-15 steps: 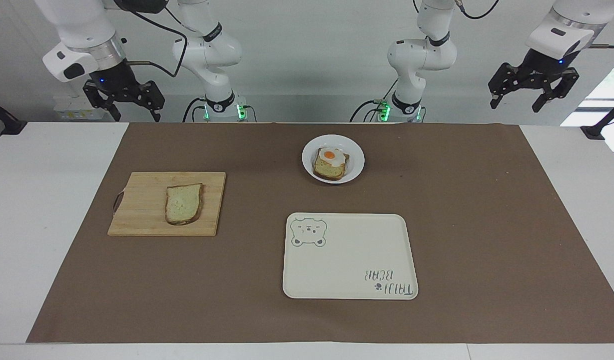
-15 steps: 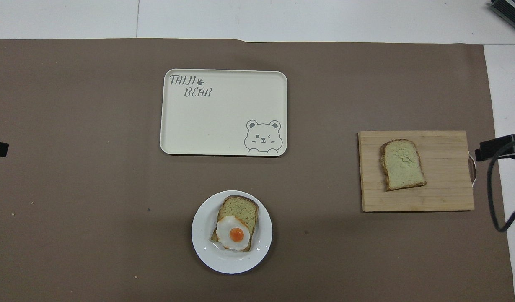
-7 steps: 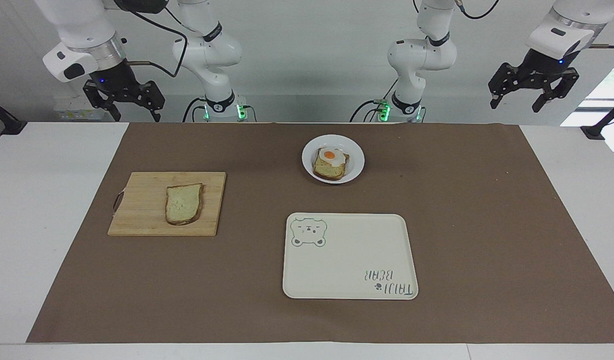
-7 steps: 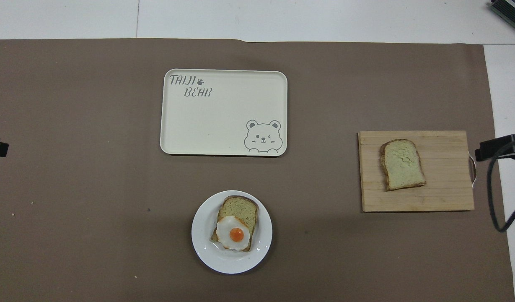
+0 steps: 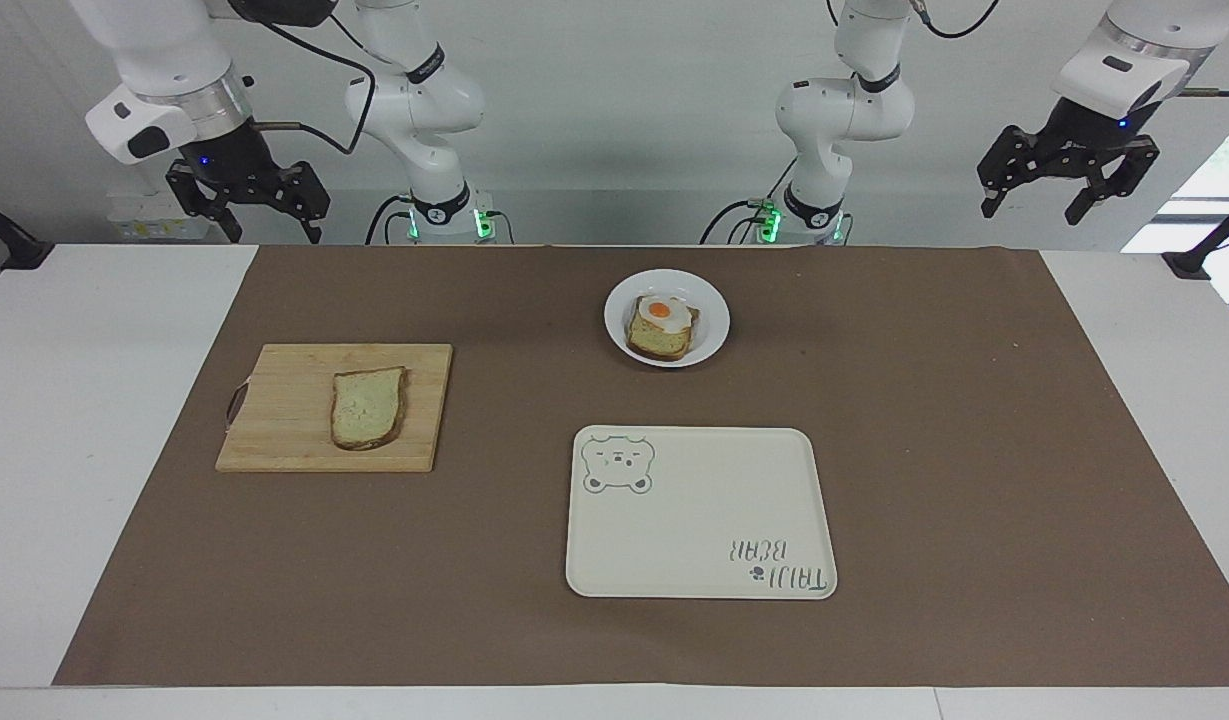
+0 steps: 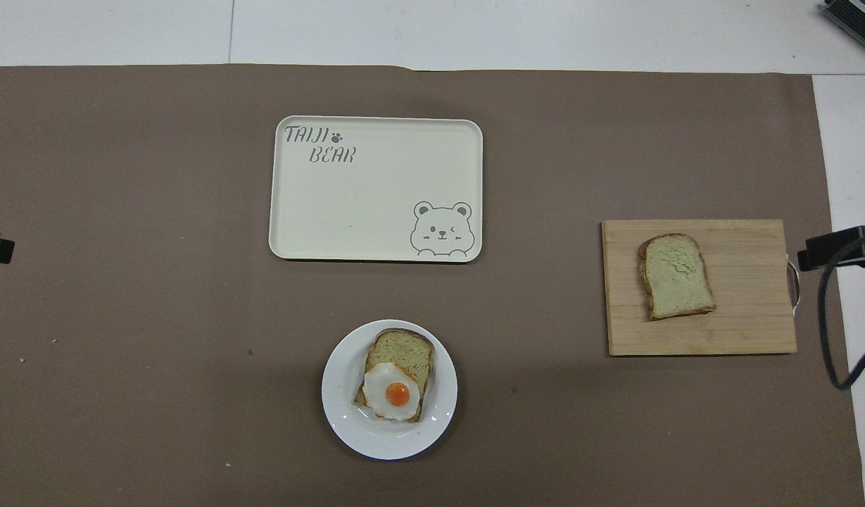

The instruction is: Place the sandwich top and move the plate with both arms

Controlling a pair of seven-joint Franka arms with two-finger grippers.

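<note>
Right arm's black two-finger pincer [image 5: 271,226]: hangs high in the air at the right arm's end of the bench, about midway between its front and back, fingers spread wide, holding nothing. White bench [image 5: 74,400]: carries a large brown paper mat [image 5: 924,450] under everything else. Pale rectangular wooden cutting board [image 5: 284,420] with a small metal handle: lies flat on the mat toward the right arm's end. Sandwich top [image 5: 368,407], a plain pale speckled bread slice with dark brown crust: lies flat on that board, bare, touched by neither pincer, well apart from the plate. Small round glossy white plate [image 5: 712,320]: sits near the middle of the mat, close to the robots, bearing a second bread slice [image 5: 660,340] with a fried egg [image 5: 664,312] on it, white with an orange yolk. Cream rectangular tray [image 5: 714,500] with rounded corners, a bear drawing and lettering: lies flat farther from the robots than the plate, apart from it, with nothing on it. Left arm's black two-finger pincer [image 5: 1032,205]: hangs high at the left arm's end, likewise spread wide and holding nothing.
</note>
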